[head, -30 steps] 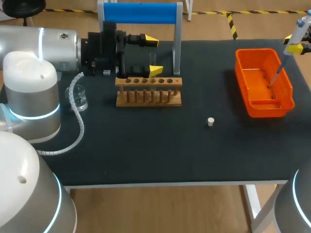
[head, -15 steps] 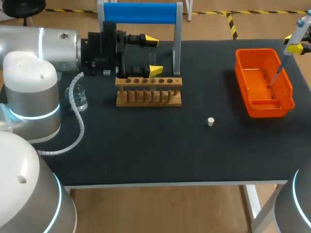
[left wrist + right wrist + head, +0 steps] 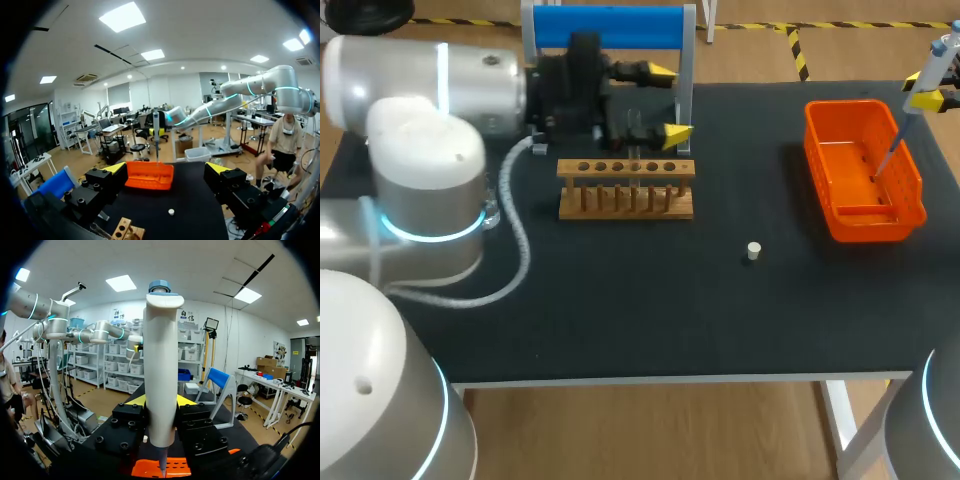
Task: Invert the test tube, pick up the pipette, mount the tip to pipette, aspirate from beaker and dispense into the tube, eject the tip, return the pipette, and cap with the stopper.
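The wooden tube rack (image 3: 626, 188) stands at the table's back middle, with a faint clear test tube (image 3: 635, 140) upright in it. My left gripper (image 3: 668, 102) hovers just behind the rack's right end, open and empty. In the left wrist view that gripper (image 3: 166, 170) looks across at the rack's end (image 3: 122, 231) and the white stopper (image 3: 171, 212). My right gripper (image 3: 926, 95) is shut on the white pipette (image 3: 932, 70), whose thin tip hangs over the orange bin (image 3: 912, 160). In the right wrist view the pipette (image 3: 161, 370) stands upright between the fingers. The stopper (image 3: 753, 250) lies on the mat.
The blue-topped pipette stand (image 3: 610, 28) rises behind the rack. A glass beaker (image 3: 488, 210) sits at the left, mostly hidden by my left arm. The orange bin (image 3: 145, 469) lies under the right gripper. The dark mat (image 3: 650, 310) runs to the front edge.
My left arm has swung to the right, carrying its open gripper from beside the tube to the rack's right end. The right arm and pipette have not moved.
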You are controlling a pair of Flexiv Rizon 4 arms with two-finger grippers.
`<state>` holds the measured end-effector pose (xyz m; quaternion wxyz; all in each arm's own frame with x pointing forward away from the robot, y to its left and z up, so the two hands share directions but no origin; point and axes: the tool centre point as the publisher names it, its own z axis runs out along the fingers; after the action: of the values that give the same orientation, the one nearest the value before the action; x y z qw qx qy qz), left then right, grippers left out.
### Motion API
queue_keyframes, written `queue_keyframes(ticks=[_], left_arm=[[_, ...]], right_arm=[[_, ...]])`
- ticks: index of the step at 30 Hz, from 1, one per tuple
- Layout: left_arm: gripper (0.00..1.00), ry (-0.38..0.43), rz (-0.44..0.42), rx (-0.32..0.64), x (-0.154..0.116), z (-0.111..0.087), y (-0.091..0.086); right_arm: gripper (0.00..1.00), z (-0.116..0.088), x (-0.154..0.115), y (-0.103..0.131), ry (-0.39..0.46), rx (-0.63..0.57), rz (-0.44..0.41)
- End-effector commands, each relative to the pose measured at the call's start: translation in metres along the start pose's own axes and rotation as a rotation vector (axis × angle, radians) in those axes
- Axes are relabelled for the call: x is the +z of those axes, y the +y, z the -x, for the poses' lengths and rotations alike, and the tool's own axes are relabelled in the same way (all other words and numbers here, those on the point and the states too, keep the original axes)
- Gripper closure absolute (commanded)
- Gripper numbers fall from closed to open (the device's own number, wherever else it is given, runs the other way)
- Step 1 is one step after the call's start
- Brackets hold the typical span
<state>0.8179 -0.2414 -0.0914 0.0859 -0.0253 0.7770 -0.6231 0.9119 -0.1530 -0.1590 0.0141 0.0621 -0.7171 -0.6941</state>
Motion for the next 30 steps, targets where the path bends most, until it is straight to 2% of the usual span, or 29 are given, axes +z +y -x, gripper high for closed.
queue_keyframes(ticks=[1, 8, 14, 25, 26, 28, 30], left_arm=[[0.0, 0.01, 0.032, -0.002, 0.072, 0.013, -0.014], [0.0, 0.008, 0.09, -0.037, 0.13, 0.017, -0.035], [0.0, 0.007, 0.091, -0.08, 0.176, 0.02, -0.046], [0.0, 0.054, 0.105, -0.105, 0.225, 0.03, -0.061], [0.13, 0.057, 0.113, -0.102, 0.228, 0.03, -0.062], [1.0, 0.066, 0.113, -0.093, 0.232, 0.03, -0.064], [1.0, 0.089, 0.103, -0.09, 0.233, 0.03, -0.064]], right_arm=[[1.0, 0.0, -0.001, 0.0, 0.001, 0.0, -0.003], [1.0, 0.0, -0.001, 0.0, 0.001, 0.0, -0.003], [1.0, 0.0, -0.001, 0.0, 0.001, 0.0, -0.003], [1.0, 0.0, -0.001, 0.0, 0.001, 0.0, -0.003], [1.0, 0.0, -0.001, 0.0, 0.001, 0.0, -0.003], [1.0, 0.0, -0.001, 0.0, 0.001, 0.0, -0.003], [1.0, 0.0, -0.001, 0.0, 0.001, 0.0, -0.003]])
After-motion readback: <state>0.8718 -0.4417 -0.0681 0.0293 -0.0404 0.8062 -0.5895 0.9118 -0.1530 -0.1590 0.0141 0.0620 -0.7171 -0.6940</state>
